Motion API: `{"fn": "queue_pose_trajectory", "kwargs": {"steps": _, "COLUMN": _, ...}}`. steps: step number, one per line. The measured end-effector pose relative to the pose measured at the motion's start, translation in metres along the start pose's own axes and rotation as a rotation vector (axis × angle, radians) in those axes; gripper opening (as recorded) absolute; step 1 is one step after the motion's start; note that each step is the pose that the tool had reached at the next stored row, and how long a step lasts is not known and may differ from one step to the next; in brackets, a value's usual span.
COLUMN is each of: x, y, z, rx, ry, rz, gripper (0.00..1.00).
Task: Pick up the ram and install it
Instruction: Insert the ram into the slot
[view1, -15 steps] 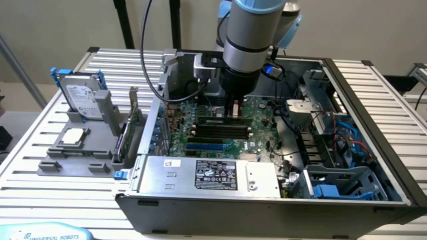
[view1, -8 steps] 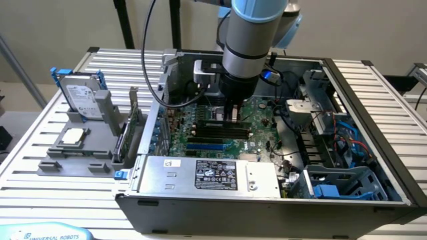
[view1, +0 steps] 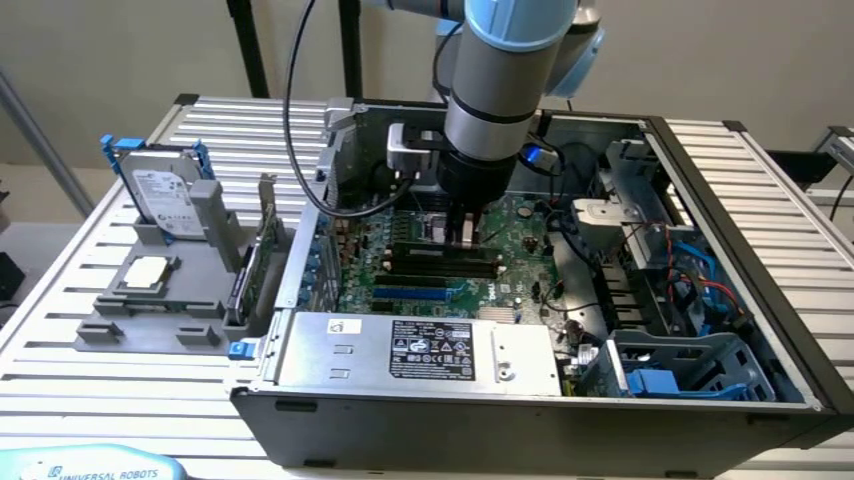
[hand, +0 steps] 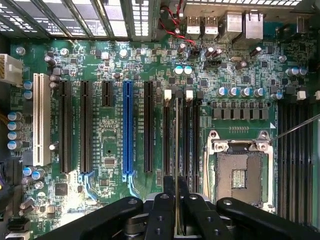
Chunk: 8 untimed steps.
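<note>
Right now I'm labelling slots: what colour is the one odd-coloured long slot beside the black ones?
Blue, clearest in the wrist view.

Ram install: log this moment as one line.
stage: seating | gripper: shut on ram, held edge-on | position: over memory slots on motherboard inside open case | seated: cannot tell

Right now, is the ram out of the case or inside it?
Inside: the tool holds the ram edge-on over the motherboard's memory slots. Whether it is seated, I cannot tell.

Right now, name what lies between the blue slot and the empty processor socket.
In the wrist view: one black slot, then the memory slots, with the ram edge-on over them in the end effector.
</note>
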<state>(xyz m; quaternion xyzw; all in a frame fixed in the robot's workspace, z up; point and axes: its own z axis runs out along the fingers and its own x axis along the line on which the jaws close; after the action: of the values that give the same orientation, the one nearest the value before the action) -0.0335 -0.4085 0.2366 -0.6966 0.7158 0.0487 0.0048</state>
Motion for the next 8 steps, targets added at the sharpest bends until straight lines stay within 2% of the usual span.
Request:
{"fn": "queue_pose_trajectory", "kwargs": {"steps": 5, "x": 0.0002, "y": -0.0002, "z": 0.0021, "rx": 0.0005, "ry": 0.0183, "rz": 0.001, "gripper": 0.14}}
{"fn": "queue_pose_trajectory", "kwargs": {"steps": 8, "x": 0.0002, "y": -0.0002, "z": 0.0024, "rx": 0.0005, "ry": 0.0203, "rz": 0.001, "gripper": 0.14}}
